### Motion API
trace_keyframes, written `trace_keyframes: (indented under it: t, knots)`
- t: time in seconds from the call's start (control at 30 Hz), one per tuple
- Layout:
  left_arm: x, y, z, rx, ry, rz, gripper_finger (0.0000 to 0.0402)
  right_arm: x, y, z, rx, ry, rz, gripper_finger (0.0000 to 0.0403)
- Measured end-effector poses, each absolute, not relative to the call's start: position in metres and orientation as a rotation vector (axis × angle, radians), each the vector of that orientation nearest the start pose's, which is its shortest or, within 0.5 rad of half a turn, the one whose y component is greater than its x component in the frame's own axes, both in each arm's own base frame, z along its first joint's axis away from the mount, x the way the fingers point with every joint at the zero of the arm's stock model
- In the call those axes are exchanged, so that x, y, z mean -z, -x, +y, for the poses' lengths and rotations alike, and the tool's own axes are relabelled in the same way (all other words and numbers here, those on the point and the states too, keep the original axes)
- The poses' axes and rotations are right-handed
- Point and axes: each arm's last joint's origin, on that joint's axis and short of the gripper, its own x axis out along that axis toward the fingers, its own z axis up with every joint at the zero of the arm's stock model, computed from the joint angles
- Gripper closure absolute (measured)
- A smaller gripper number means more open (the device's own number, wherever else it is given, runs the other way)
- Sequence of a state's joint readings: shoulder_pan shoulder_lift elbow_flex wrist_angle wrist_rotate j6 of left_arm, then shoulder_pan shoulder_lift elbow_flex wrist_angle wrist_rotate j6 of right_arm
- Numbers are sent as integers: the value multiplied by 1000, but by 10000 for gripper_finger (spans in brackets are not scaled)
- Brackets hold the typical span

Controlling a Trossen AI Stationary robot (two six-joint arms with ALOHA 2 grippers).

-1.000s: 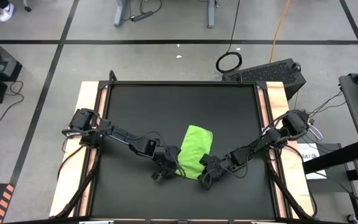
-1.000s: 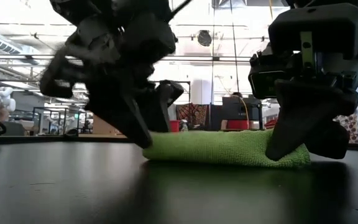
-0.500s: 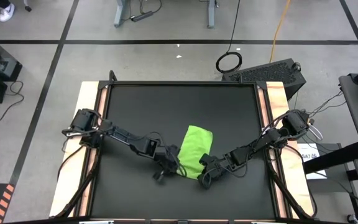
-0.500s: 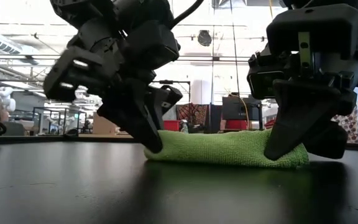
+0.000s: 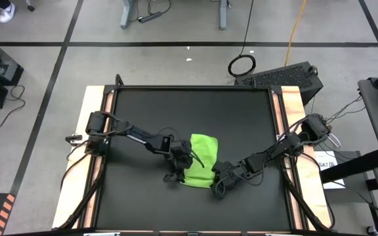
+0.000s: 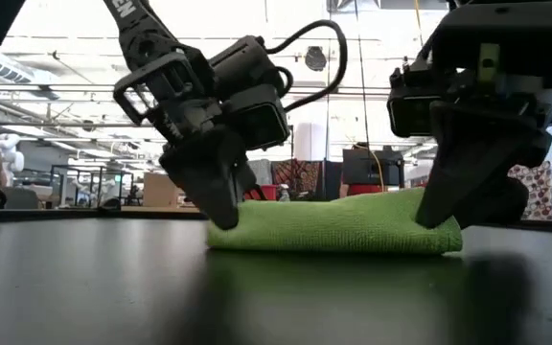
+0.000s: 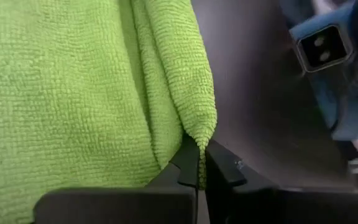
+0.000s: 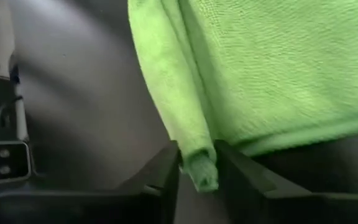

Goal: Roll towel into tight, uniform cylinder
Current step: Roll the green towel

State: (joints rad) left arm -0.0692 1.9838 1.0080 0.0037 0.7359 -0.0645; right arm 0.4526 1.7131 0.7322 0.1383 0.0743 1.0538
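Left pincer (image 7: 197,167) clamped on towel (image 5: 197,159) corner at frame centre; right pincer (image 8: 197,165) loosened, edge between jaws. Best rolled evenly, tension kept.

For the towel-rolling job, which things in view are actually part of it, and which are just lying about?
Part of the job:
- towel, partly folded on the black table
- left gripper, shut on the towel's corner
- right gripper, fingers either side of the towel's other corner

Just lying about:
- coiled cable on the floor
- papers beside the table
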Motion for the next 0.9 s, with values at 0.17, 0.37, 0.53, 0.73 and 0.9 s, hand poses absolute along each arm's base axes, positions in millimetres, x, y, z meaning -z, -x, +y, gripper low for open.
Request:
trace_keyframes:
  t: [0.17,0.37,0.53,0.73,0.9]
  knots:
    - [-93,-361,-43,708,423,1000,395,-139,-271,132,41,-645,893,228]
    - [-96,-366,-35,722,491,998,396,-167,-260,150,-64,-281,715,203]
    - [-98,-368,-25,706,560,997,396,-165,-253,162,-105,-121,700,202]
    - [-98,-368,-18,696,595,1002,396,-161,-258,167,-33,73,719,202]
    - [-90,-368,-17,680,620,1029,397,-150,-263,168,-25,131,747,202]
